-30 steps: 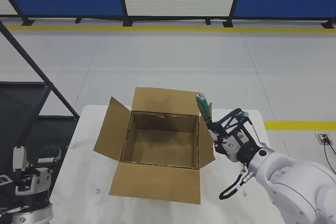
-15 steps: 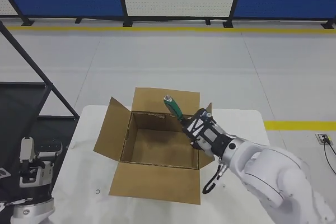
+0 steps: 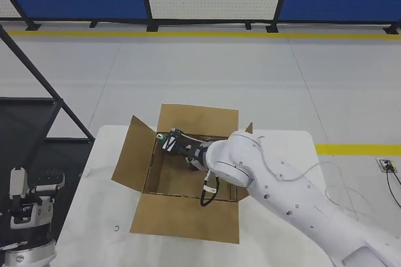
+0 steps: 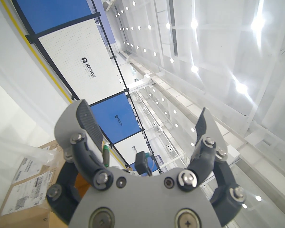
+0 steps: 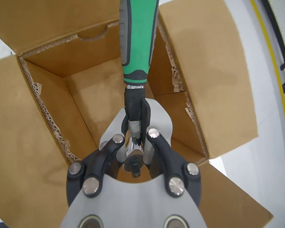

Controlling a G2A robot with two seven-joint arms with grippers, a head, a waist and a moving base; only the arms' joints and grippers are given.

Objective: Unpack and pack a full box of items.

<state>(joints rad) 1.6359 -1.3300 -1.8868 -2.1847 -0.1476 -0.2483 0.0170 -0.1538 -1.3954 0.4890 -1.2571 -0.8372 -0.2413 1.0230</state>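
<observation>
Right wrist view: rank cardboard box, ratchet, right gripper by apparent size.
1. cardboard box, takes up most of the view.
2. right gripper
3. green-handled ratchet
The gripper looks larger than the ratchet, but it sits nearest the camera, so that order is unsure.

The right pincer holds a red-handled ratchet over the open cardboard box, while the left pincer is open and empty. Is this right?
Not quite. The ratchet has a green handle, not red; the right wrist view shows it. The right pincer does hold it over the open cardboard box, and the left pincer is open and empty.
</observation>
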